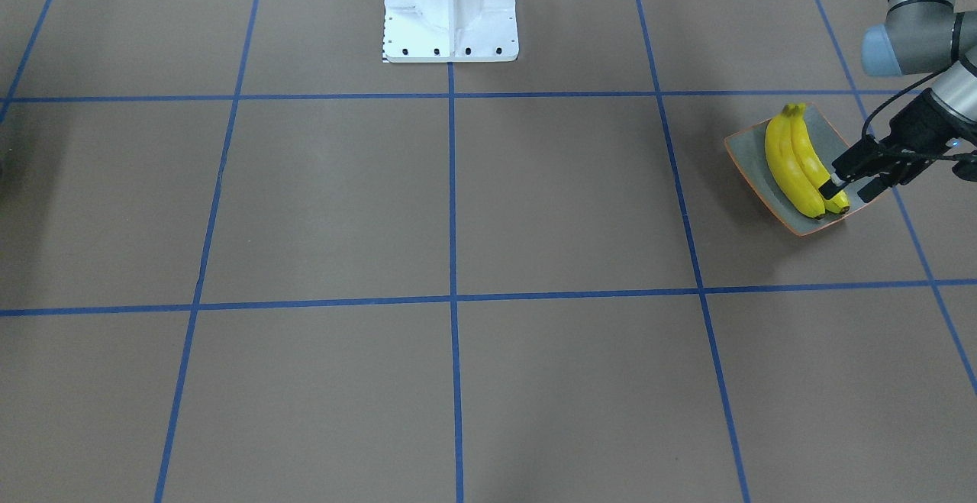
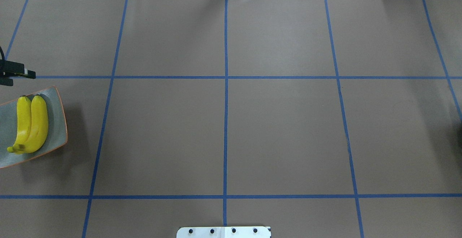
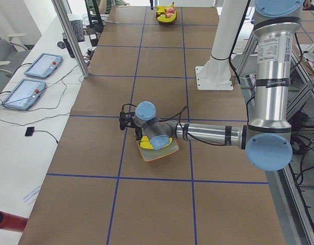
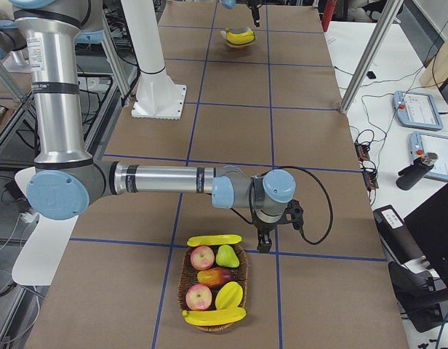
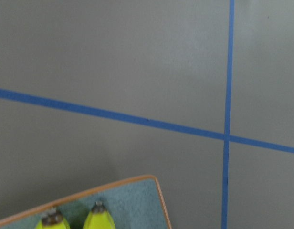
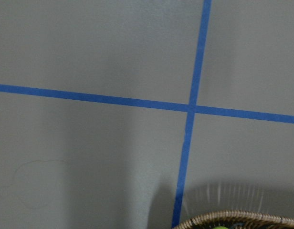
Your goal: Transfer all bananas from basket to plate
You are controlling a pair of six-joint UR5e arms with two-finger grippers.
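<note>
The left gripper (image 1: pixel 849 192) is seen in the front-facing view with its two black fingers parted by a moderate gap, and nothing is held between them. In that view the nearer finger overlaps the right banana just above its dark tip, but whether it is touched cannot be told. In the overhead view the gripper lies just past the plate's edge, at about 11 o'clock of it. The right gripper (image 4: pixel 264 246) is shown in the right side view, hanging at about 2 o'clock of the basket (image 4: pixel 186 291). Whether its jaws are parted or closed cannot be told. The plate (image 1: pixel 744 153), a square glossy grey-green dish with upturned edges and a thin orange-brown rim, is set at 9 o'clock of the table (image 2: pixel 281 129) in the overhead view. The two smooth, bright yellow, curved bananas are laid on it side by side, touching along their length. Two more bananas are kept in the round woven wicker basket, one (image 4: pixel 214 240) across its 12 o'clock rim and the other (image 4: pixel 213 315) across its 6 o'clock rim. Two red-and-yellow apples (image 4: pixel 202 257) and a green pear (image 4: pixel 226 255) are packed between them. The table is covered in matt brown paper and divided into squares by blue tape lines (image 2: pixel 225 122).
</note>
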